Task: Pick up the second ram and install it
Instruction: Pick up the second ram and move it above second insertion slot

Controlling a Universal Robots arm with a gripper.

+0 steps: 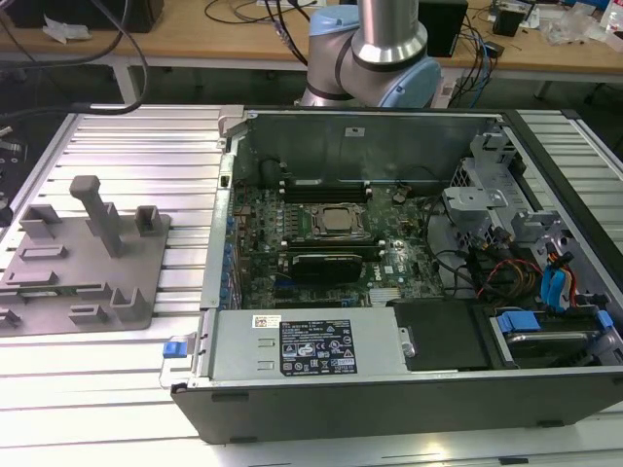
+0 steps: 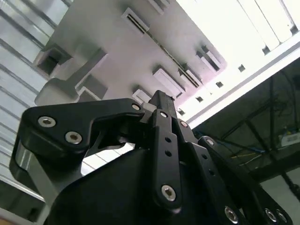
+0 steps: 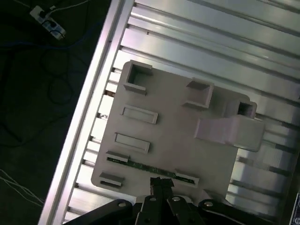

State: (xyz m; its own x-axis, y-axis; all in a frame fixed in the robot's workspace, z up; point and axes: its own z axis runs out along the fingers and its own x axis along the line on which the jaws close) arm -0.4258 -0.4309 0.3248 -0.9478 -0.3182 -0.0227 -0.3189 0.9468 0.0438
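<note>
Looks down past the gripper (image 3: 161,180), fingers pressed together on nothing, onto a grey holder plate (image 3: 173,136). Finds the second ram (image 3: 140,166) standing edge-up in a slot along that plate's edge, probably propped so for a pinch from above. Puts the open computer case (image 1: 370,134) just beside the plate.

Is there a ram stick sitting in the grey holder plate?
Yes, the first wrist view shows the second ram seated in a slot of the grey holder plate.
</note>
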